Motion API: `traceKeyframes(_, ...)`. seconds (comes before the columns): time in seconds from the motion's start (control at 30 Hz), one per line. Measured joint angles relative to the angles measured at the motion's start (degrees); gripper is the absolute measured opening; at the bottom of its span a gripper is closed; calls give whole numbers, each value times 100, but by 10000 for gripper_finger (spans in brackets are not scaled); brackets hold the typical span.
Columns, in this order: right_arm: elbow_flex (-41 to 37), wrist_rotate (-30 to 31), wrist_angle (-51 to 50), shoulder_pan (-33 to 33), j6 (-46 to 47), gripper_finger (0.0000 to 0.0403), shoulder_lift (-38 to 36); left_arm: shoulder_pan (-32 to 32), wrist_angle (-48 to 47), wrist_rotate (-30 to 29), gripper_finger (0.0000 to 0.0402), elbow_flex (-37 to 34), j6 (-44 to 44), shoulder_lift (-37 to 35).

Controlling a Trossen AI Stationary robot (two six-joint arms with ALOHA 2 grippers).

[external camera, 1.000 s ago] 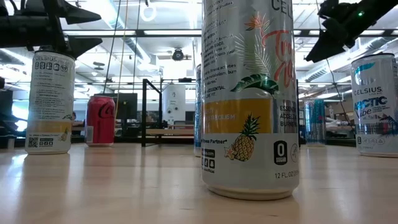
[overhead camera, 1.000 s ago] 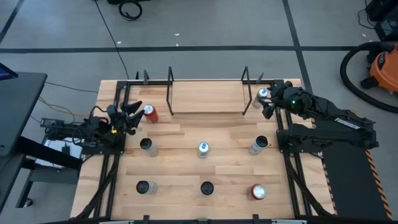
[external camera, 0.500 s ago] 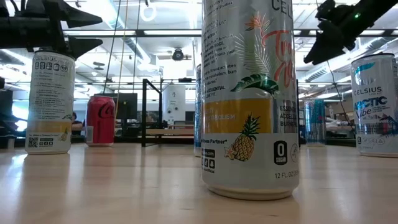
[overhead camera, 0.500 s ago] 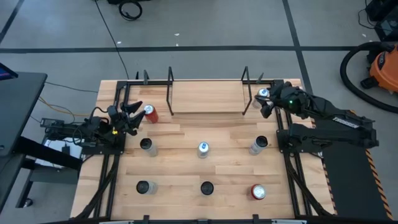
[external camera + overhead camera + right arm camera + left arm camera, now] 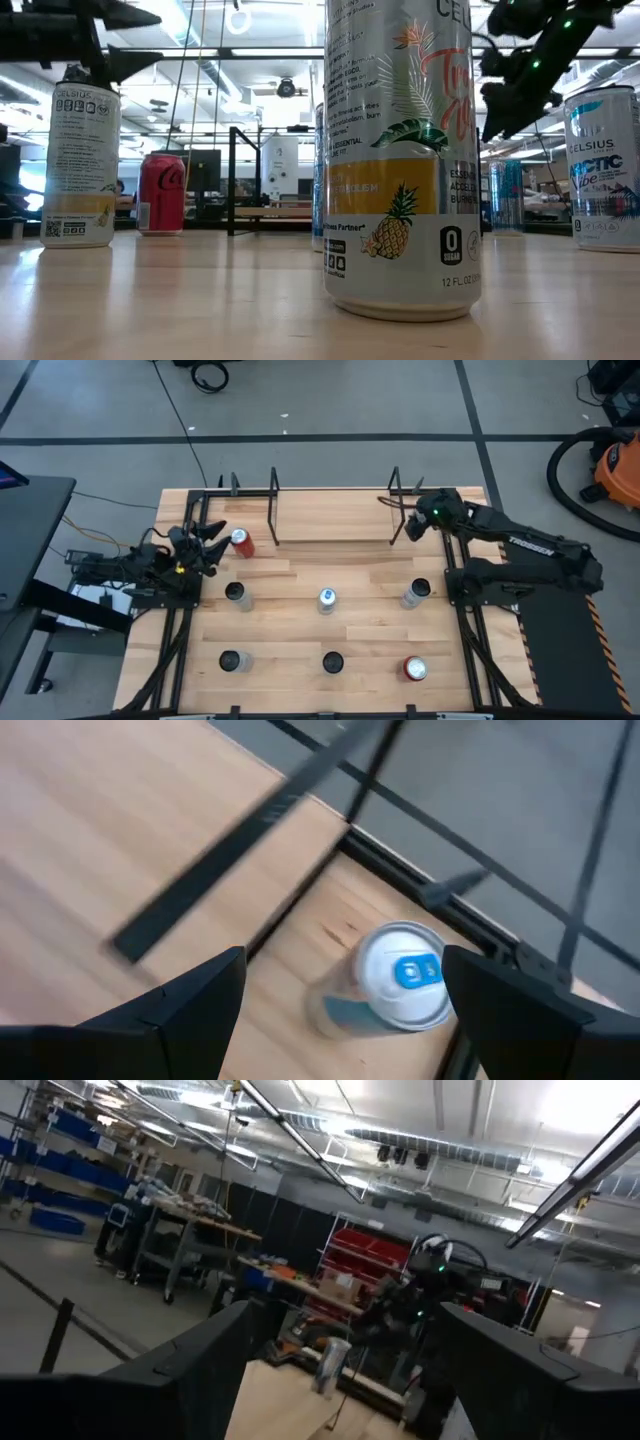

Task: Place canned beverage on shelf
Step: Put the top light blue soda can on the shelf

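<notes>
Nearest the front edge of the table [image 5: 300, 575], 3 cans stand upright in a row. They include a pineapple-printed can [image 5: 400, 160], which fills the middle of the low view, and a red-topped can [image 5: 415, 668] at the right end. Behind them is a second row of 3, with a silver-topped can [image 5: 326, 598] in the middle.

Farther back on the left, the left gripper [image 5: 213, 545] hangs above the table. Its fingers are spread and hold nothing. A red cola can [image 5: 240, 541] stands upright just beside it.

At the far edge lies the shelf [image 5: 330, 520], a light-wood platform with a black rod frame at each end.

The right gripper [image 5: 415, 523] hovers by the shelf's right-hand frame. Its fingers [image 5: 170, 1010] are released and wide apart. The right wrist view looks down on a blue-tabbed can [image 5: 405, 975] standing upright on the table, close to black rods. That can is lower than the fingers and not gripped by them. Whether it touches the frame I cannot tell.
</notes>
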Motion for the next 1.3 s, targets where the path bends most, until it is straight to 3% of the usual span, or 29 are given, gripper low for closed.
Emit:
traceKeyframes(0.23, 0, -15, 126, -723, 504, 346, 129, 2, -1312, 4, 316, 759, 5, 25)
traceKeyframes(0.53, 0, -622, 112, -1342, 1153, 346, 178, 4, -1406, 3, 316, 1097, 441, 297)
traceKeyframes(1.3, 0, -507, 131, -1415, 1486, 345, 1192, 4, -1625, 44, 316, 1100, 443, 1233)
